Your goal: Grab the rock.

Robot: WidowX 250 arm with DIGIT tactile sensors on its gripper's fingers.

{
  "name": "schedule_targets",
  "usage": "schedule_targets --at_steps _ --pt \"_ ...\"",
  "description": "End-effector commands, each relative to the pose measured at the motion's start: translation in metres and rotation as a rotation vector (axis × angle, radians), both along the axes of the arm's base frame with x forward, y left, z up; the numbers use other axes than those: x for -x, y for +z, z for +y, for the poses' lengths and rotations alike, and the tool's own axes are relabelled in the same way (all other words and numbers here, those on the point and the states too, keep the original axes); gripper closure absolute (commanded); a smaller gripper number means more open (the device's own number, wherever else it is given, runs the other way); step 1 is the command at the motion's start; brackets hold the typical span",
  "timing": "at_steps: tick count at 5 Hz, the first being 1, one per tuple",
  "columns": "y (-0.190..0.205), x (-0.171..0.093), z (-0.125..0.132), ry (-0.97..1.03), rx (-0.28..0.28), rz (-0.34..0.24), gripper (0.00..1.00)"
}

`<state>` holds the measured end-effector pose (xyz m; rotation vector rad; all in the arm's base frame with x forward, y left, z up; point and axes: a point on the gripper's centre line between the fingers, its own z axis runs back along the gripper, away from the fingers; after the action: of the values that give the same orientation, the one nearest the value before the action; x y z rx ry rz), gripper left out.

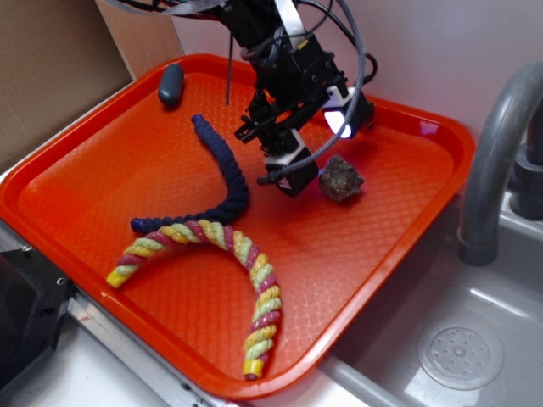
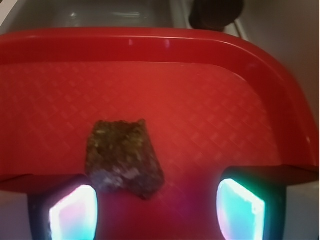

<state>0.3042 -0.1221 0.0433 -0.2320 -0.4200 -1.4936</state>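
A WidowX 250 arm leans over an orange tray [image 1: 399,246], its claw [image 1: 310,174] lowered beside the rock [image 1: 341,180], a rough brown-grey speckled lump lying on the tray's far right part. In the wrist view the rock [image 2: 124,156] sits just ahead of the claw [image 2: 157,210], nearer the left finger [image 2: 70,210] than the right finger [image 2: 245,207], its lower edge reaching between them. The 2 glowing pads stand wide apart with bare tray between; neither clearly presses the rock, though the left one is so close that touching cannot be ruled out. The fingers are cut off by the bottom of that frame, and their glare washes out detail.

In the exterior view the arm's black body and cables hide the tray's back rim behind them, and the arm's top is cut off by the frame. A dark blue-grey oval pebble [image 1: 170,84] lies near the far left corner, well apart from the rock. A navy twisted rope [image 1: 222,174] curves across the middle, its lower end meeting a striped yellow, pink and green rope [image 1: 246,254] arched toward the near rim. A grey faucet [image 1: 496,153] rises over the sink [image 1: 462,348] at right, partly out of frame. The desk is barely visible under the tray.
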Motion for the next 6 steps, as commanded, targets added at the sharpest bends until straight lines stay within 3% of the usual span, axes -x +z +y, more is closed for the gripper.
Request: schedule_targets --at_steps 1,2,3,5,6 --pt "0.019 0.019 -0.026 -0.057 -0.017 -0.052 0.0" --pt "0.007 0.014 -0.033 -0.06 -0.053 -0.015 0.0" --pt "-0.004 0.015 -0.043 -0.087 -0.084 -0.002 1.0" --pt "-0.012 0.022 -0.056 -0.12 -0.077 0.021 1.0" --pt "0.014 0.018 -0.022 0.126 -0.184 0.093 1.0"
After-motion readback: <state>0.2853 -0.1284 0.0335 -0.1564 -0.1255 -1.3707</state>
